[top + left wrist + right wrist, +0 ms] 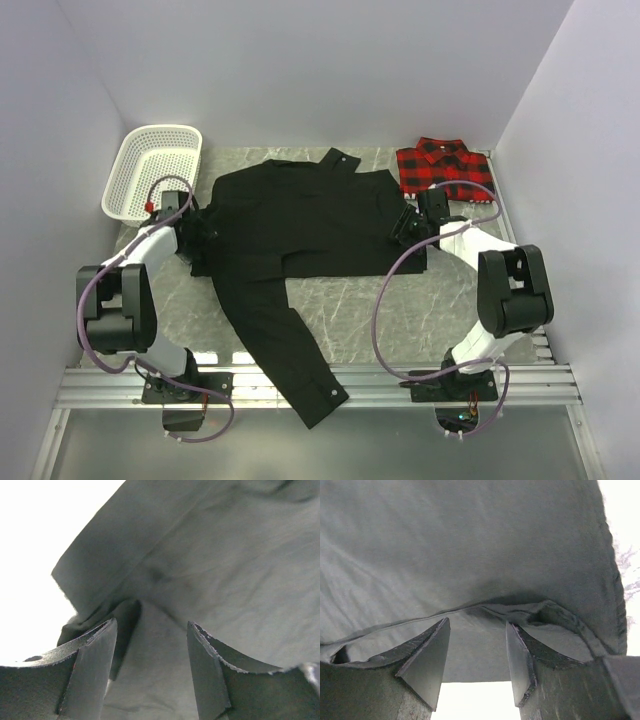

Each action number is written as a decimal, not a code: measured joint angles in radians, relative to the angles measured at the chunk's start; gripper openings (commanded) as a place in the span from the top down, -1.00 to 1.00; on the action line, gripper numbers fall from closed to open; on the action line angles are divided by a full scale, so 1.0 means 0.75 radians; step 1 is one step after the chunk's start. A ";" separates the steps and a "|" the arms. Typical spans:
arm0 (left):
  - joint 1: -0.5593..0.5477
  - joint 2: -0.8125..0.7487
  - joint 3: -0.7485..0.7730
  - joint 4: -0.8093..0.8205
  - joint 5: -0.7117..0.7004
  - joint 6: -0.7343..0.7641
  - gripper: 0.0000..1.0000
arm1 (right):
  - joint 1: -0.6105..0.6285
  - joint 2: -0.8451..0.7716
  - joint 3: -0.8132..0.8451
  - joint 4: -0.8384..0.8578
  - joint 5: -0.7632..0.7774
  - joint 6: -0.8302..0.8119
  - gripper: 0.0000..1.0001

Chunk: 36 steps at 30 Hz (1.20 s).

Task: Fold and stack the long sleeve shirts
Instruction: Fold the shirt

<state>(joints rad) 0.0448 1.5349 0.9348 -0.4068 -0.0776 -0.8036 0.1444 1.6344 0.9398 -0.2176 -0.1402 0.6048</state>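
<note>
The black shirt's long sleeve (288, 345) lies nearest, trailing toward the near edge with its cuff draped over the metal rail (420, 385) between the two arm bases. The rest of the black shirt (300, 215) is spread flat across the middle of the table (350, 310), collar at the far side. The plaid shirt (445, 170) sits folded in the far right corner, and a white basket (160, 131) stands at the far left.

The left claw (197, 237) is at the shirt's left edge and the right claw (406, 226) at its right edge. In both wrist views the fingers stand apart, with dark cloth lying in the gap but nothing pinched.

The shirt looks light, thin and completely limp, so it will likely sag and crease wherever it is unsupported and may slide on the smooth tabletop. The best holds are probably doubled edges: side seam, shoulder, hem or cuff, pinched low so both layers come up together.
</note>
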 measured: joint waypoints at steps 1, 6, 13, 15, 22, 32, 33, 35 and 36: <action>0.003 0.000 -0.020 0.001 0.005 -0.005 -0.26 | -0.008 0.012 -0.002 0.002 -0.004 0.004 -0.11; 0.034 -0.005 -0.115 0.015 0.016 -0.039 -0.25 | -0.070 0.027 -0.043 0.044 -0.005 0.031 -0.10; 0.106 -0.132 -0.270 0.032 0.030 -0.075 -0.25 | -0.112 0.028 -0.074 0.051 0.016 0.044 -0.10; 0.115 -0.171 -0.304 0.031 0.032 -0.077 -0.25 | -0.112 0.028 -0.075 0.051 0.022 0.045 -0.10; 0.144 -0.248 -0.355 0.002 0.028 -0.074 -0.25 | -0.112 0.022 -0.075 0.047 0.028 0.033 -0.10; 0.148 -0.305 -0.355 -0.012 0.039 -0.062 -0.19 | -0.021 -0.142 -0.128 0.110 -0.200 0.002 -0.09; 0.148 -0.305 -0.355 -0.012 0.039 -0.062 -0.17 | 0.024 -0.143 -0.128 0.141 -0.237 0.006 -0.09; 0.148 -0.305 -0.355 -0.012 0.041 -0.062 -0.09 | 0.137 -0.138 -0.127 0.196 -0.306 0.017 -0.07; 0.148 -0.305 -0.355 -0.012 0.041 -0.062 -0.07 | 0.196 -0.127 -0.123 0.224 -0.341 0.029 -0.06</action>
<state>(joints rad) 0.1558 1.3060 0.6685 -0.4156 -0.0467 -0.8501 0.2913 1.5394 0.8474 -0.0494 -0.3958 0.6266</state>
